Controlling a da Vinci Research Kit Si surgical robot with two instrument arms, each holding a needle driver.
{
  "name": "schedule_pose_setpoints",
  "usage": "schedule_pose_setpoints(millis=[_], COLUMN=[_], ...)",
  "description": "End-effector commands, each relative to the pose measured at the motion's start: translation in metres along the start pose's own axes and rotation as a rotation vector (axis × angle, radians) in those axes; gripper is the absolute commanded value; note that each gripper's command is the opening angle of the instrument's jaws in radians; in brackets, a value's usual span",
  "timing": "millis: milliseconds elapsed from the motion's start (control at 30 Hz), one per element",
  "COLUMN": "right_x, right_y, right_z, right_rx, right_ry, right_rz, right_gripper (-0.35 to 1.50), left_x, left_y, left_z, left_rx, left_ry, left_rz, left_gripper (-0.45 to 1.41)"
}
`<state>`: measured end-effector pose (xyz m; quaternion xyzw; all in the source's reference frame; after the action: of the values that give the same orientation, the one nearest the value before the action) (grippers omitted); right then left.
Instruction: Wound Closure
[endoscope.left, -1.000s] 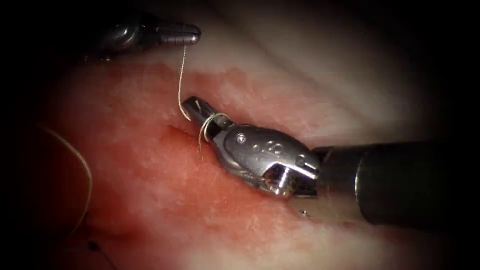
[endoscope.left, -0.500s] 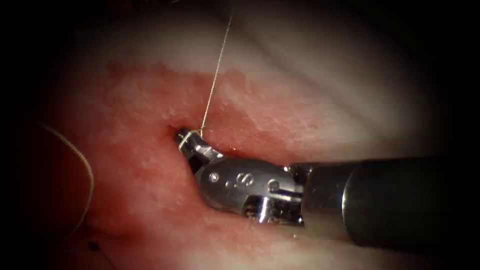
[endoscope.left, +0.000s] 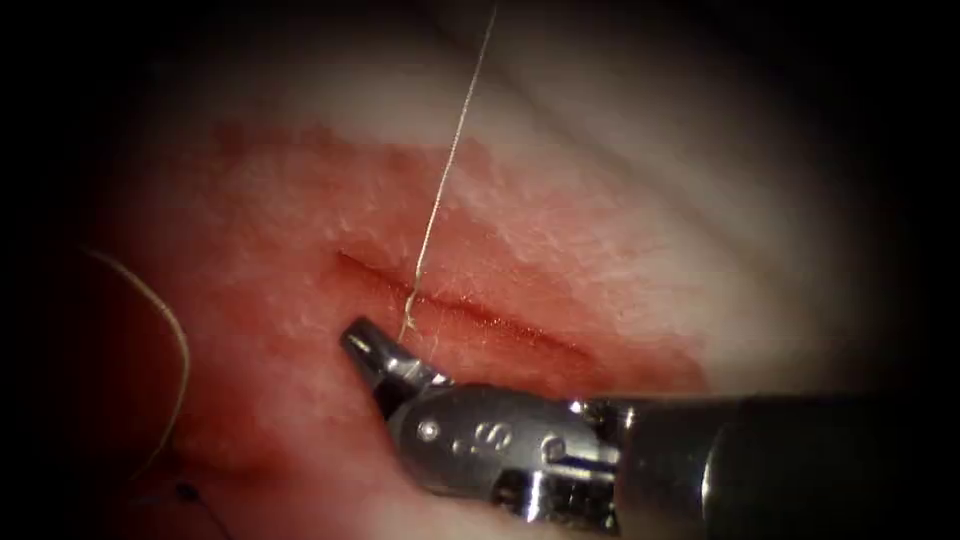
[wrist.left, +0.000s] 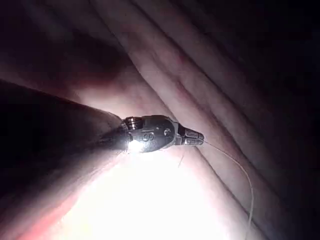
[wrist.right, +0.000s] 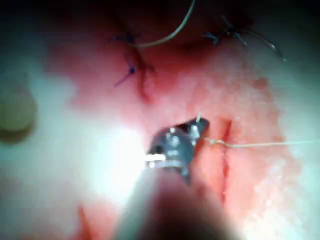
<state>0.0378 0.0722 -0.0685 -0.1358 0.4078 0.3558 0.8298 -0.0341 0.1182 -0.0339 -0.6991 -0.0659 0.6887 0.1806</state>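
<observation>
Stretched taut across the dark red cut (endoscope.left: 470, 310) in pale, red-stained tissue (endoscope.left: 620, 200): fine pale thread (endoscope.left: 445, 170), clamped far by the shut steel left tool (wrist.left: 199, 137), near apparently by the shut steel right tool (endoscope.left: 358, 340); overpull risking torn edges or slipped thread.

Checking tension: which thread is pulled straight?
The thread running up from the cut, a straight line; the left thread lies in a slack curve.

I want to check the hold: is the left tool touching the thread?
Touching. In the left wrist view the thread runs straight out of the closed tip of the left tool.
</observation>
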Motion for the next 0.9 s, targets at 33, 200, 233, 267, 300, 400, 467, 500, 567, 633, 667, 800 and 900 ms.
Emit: schedule_pose_setpoints(millis=[33,200,233,267,300,400,467,500,567,633,667,800,900], right_x=[-0.0001,0.0001,0.0002,0.0002,0.0002,0.0002,0.0,-0.0001,-0.0003,-0.0006,-0.0007,-0.0012,-0.0016], right_y=[-0.0007,-0.0014,-0.0015,-0.0016,-0.0017,-0.0018,-0.0021,-0.0023,-0.0027,-0.0033,-0.0035,-0.0039,-0.0043], right_z=[0.0005,0.0,-0.0001,-0.0003,-0.0005,-0.0008,-0.0009,-0.001,-0.0011,-0.0013,-0.0014,-0.0018,-0.0016], right_rx=[0.006,0.022,0.025,0.026,0.025,0.027,0.035,0.035,0.042,0.053,0.055,0.065,0.076], right_ry=[0.005,0.008,0.009,0.01,0.013,0.013,0.012,0.013,0.008,0.0,-0.001,-0.01,-0.018], right_rz=[0.0,-0.001,-0.001,-0.001,-0.001,-0.002,-0.004,-0.006,-0.01,-0.015,-0.023,-0.028,-0.034], right_gripper=[-0.35,-0.35,-0.35,-0.35,-0.35,-0.35,-0.35,-0.35,-0.35,-0.35,-0.35,-0.35,-0.35], left_x=[-0.0005,-0.0011,-0.0012,-0.0013,-0.0016,-0.0019,-0.0021,-0.0022,-0.0024,-0.0026,-0.0027,-0.0028,-0.003], left_y=[-0.0004,-0.0012,-0.0014,-0.0016,-0.0019,-0.0024,-0.0028,-0.0029,-0.003,-0.003,-0.0031,-0.0034,-0.0036], left_z=[0.0007,0.0011,0.0011,0.0011,0.0013,0.0015,0.002,0.0022,0.0027,0.0032,0.0034,0.0041,0.0049], left_rx=[-0.002,0.003,0.005,0.006,0.009,0.014,0.023,0.026,0.03,0.031,0.031,0.035,0.033], left_ry=[0.002,-0.001,-0.002,-0.003,-0.005,-0.007,-0.01,-0.01,-0.011,-0.011,-0.011,-0.011,-0.009], left_rz=[0.003,-0.002,-0.006,-0.004,-0.001,0.004,0.006,0.006,0.008,0.01,0.011,0.012,0.014], left_gripper=[-0.35,-0.35,-0.35,-0.35,-0.35,-0.35,-0.35,-0.35,-0.35,-0.35,-0.35,-0.35,-0.35])
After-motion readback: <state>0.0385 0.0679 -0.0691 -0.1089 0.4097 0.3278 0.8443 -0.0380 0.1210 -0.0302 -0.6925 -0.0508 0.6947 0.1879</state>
